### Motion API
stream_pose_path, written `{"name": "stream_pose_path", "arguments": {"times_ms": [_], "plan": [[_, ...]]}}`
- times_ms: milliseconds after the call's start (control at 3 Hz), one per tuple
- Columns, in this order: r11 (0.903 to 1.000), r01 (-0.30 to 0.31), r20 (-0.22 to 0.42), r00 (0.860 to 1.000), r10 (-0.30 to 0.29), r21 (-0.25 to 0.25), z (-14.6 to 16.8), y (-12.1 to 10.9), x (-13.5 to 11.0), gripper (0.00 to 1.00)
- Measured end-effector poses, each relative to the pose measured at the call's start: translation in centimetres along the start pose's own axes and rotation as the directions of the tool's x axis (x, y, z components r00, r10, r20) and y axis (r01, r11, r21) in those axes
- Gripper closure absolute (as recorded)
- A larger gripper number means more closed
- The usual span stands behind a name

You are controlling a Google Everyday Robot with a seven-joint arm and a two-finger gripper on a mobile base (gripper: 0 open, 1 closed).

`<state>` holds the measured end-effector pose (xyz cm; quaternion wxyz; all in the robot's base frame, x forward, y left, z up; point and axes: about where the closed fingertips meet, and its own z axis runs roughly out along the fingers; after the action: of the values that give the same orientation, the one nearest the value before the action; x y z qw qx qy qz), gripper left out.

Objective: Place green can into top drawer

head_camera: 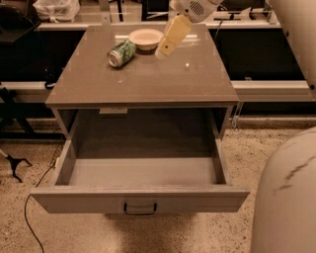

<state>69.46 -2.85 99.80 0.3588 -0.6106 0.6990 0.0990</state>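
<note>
The green can (121, 53) lies on its side at the back left of the grey-brown cabinet top (148, 81), next to a pale bowl. The top drawer (140, 199) is pulled wide open towards me, its inside bare, with the dark loop handle (140, 208) at the centre of its front panel. My gripper (165, 48) hangs pale yellow above the back middle of the cabinet top, just right of the bowl and about a can's length right of the can, touching neither.
The pale round bowl (145, 38) sits behind and right of the can. My own white arm casing (289, 192) fills the lower right. A dark cable (28, 210) trails on the speckled floor at left. A plastic bag (54, 9) sits at the back left.
</note>
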Motion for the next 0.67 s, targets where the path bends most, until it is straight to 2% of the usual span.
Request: {"name": "stream_pose_path", "arguments": {"times_ms": [333, 667], "plan": [[1.0000, -0.001, -0.002, 1.000, 0.001, -0.003, 0.1, 0.1, 0.1, 0.00], [0.9996, -0.020, 0.026, 0.999, 0.020, 0.017, 1.2, -0.2, -0.6, 0.00]]}}
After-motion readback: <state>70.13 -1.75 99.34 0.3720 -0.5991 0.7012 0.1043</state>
